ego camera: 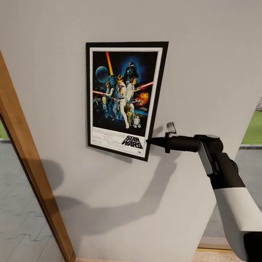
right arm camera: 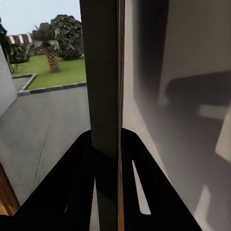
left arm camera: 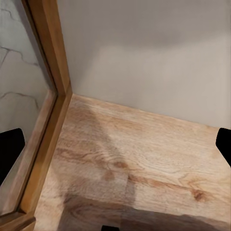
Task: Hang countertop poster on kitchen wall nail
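**Poster held in front of the wall by the right gripper**

The poster stood upright in front of the light-grey wall, its black frame tilted slightly so that the lower edge sloped down toward the right. Its printed face was toward the head camera, with the logo at the bottom. No nail could be made out on the wall; whether one sat behind the frame could not be told.

The right gripper reached in from the right, level, with its dark fingertips meeting the frame at the lower right corner. In the right wrist view the poster appeared edge-on as a dark vertical strip, passing between the two black fingers, one on each side and both touching it. The gripper was pinching the poster's edge. The arm's shadow fell on the wall below and to the left of the poster.

The left gripper pointed down at a wooden floor where it met the wall's base, beside a wood frame. Its fingertips showed as dark shapes at opposite borders of the left wrist view, spread wide apart with nothing between them.

A wood frame ran diagonally along the left of the head view, with paved ground beyond it.
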Robot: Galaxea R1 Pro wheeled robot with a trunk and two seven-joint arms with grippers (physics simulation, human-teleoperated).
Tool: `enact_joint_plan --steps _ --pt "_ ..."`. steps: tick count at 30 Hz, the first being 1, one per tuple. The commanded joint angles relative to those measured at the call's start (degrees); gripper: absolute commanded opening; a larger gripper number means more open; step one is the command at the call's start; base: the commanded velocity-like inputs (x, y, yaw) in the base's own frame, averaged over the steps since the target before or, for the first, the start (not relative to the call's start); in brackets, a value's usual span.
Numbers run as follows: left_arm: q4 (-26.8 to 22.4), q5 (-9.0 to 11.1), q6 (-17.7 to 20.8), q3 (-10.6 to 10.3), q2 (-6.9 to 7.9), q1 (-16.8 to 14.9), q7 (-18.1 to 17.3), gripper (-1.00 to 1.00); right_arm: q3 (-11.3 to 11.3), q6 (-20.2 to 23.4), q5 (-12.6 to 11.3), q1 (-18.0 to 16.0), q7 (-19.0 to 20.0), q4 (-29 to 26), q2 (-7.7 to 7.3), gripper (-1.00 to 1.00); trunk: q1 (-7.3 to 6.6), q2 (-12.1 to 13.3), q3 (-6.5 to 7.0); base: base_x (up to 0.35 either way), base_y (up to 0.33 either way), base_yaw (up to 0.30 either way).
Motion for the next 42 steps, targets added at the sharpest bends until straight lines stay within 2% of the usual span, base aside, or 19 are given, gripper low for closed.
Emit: enact_joint_plan --steps 1,35,42 --pt "-0.02 -0.05 -0.10 0.15 -0.02 0.02 -0.31 1.00 0.02 -0.11 1.16 -0.04 -0.01 0.15 -0.07 -1.00 0.03 -0.01 -0.01 0.000 0.000 0.000" --pt "-0.02 -0.05 -0.10 0.15 0.04 0.02 -0.31 1.00 0.02 -0.11 1.08 -0.04 0.06 0.15 -0.07 -1.00 0.03 -0.01 -0.01 -0.012 0.000 0.000" --pt "-0.02 -0.05 -0.10 0.15 0.05 0.02 -0.31 1.00 0.02 -0.11 -0.76 -0.04 0.09 0.15 -0.15 -1.00 0.03 -0.01 -0.01 0.000 0.000 0.000"
